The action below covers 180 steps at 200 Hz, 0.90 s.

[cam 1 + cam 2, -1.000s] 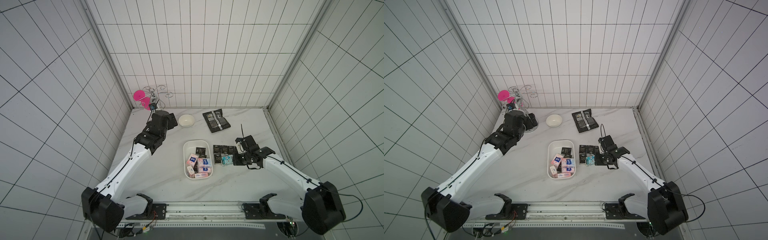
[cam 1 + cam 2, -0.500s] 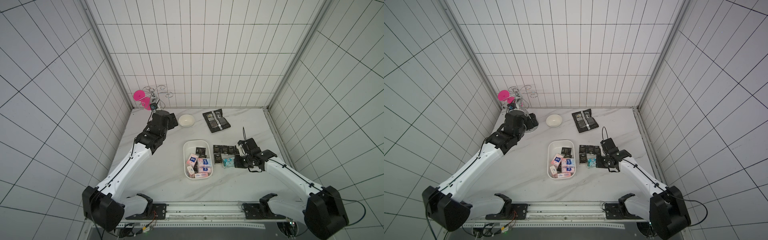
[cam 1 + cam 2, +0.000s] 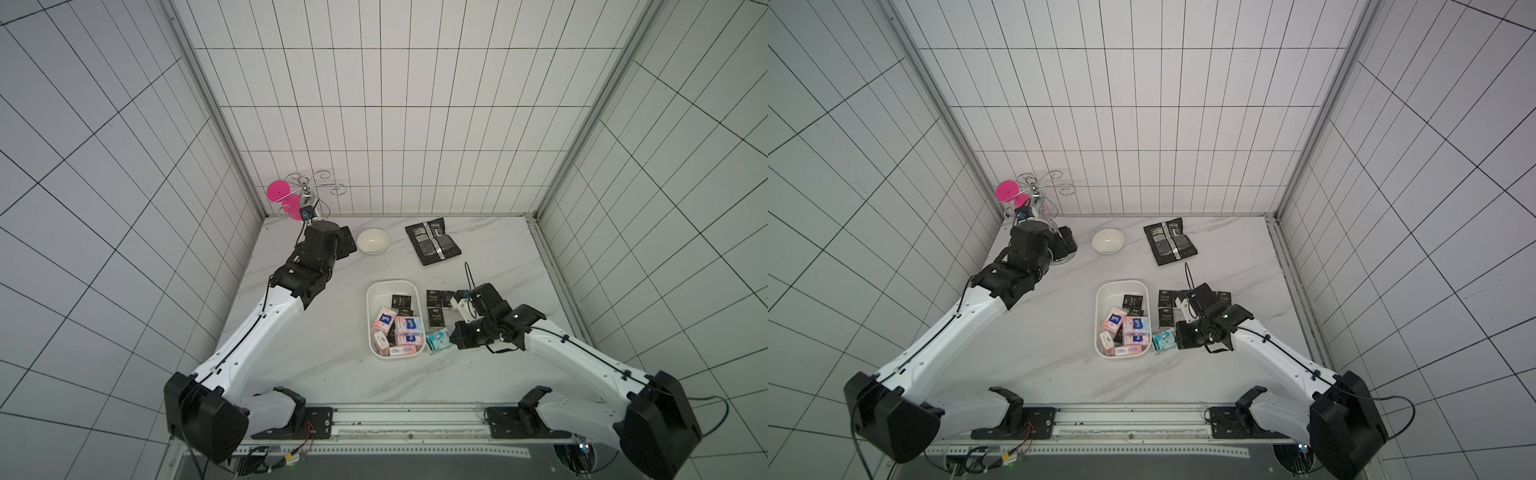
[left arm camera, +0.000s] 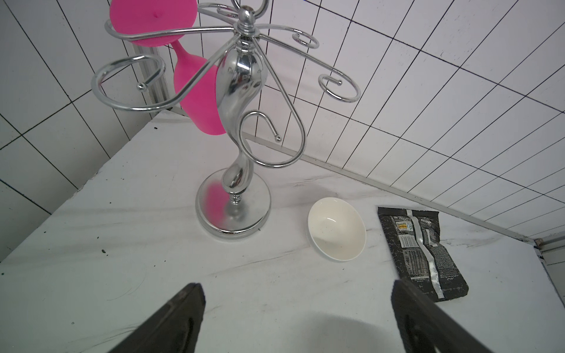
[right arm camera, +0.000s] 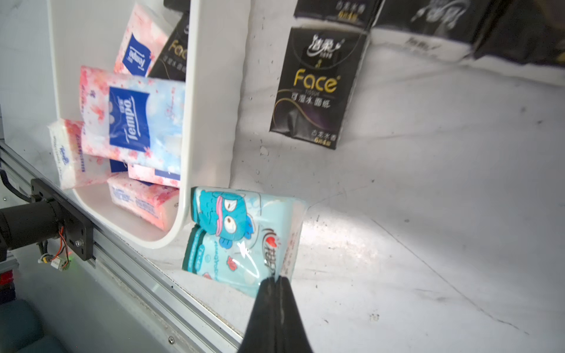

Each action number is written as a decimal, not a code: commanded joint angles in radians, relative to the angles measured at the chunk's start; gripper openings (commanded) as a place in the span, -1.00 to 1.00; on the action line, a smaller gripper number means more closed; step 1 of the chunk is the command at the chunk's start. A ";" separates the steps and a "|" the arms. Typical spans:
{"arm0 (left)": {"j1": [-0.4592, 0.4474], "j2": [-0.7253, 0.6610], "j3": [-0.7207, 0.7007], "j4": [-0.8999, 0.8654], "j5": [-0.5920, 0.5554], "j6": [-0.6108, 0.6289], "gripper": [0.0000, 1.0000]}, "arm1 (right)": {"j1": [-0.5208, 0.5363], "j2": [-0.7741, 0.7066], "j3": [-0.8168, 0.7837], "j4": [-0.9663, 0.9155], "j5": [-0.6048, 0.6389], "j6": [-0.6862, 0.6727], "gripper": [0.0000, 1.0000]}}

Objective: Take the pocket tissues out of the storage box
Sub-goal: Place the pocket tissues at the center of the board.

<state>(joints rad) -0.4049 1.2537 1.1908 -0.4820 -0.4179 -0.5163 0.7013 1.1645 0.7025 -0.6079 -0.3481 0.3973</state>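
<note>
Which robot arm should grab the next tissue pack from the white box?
Probably the right. Its shut right gripper sits beside the shallow white plastic storage box, near the pink-white pocket tissues. The open left gripper is far off by the chrome wire stand.

both top views look steeply down from high at the front, toward the back wall, covering the whole table [image 3: 324, 365]. left wrist view sits low, facing the back corner's glass stand [image 4: 237, 76] and bowl [image 4: 336, 232], shared with the top views. right wrist view is close on the storage box [image 5: 211, 91] wall and teal packet [image 5: 241, 238].

2 white arms [image 3: 257, 328], black joints [image 3: 203, 415], cables [image 3: 467, 274].
</note>
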 commanded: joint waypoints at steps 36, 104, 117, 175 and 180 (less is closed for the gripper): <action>-0.003 -0.028 -0.021 0.019 0.006 -0.005 0.97 | 0.026 0.068 -0.010 -0.088 0.084 0.039 -0.99; 0.000 -0.040 -0.034 0.028 0.014 -0.002 0.97 | 0.026 0.035 0.023 -0.121 0.175 0.067 -0.47; 0.000 -0.045 -0.036 0.029 0.016 -0.004 0.97 | 0.037 0.009 0.025 -0.139 0.165 0.071 -0.44; -0.002 -0.058 -0.033 0.031 0.018 -0.015 0.97 | 0.160 -0.006 -0.014 -0.147 0.084 0.131 -0.50; -0.002 -0.058 -0.030 0.032 0.016 -0.014 0.97 | 0.170 -0.005 -0.022 -0.141 0.081 0.139 -0.50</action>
<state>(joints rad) -0.4049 1.2221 1.1606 -0.4706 -0.3988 -0.5247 0.8223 1.1557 0.7025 -0.7330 -0.2359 0.4900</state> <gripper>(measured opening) 0.986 0.252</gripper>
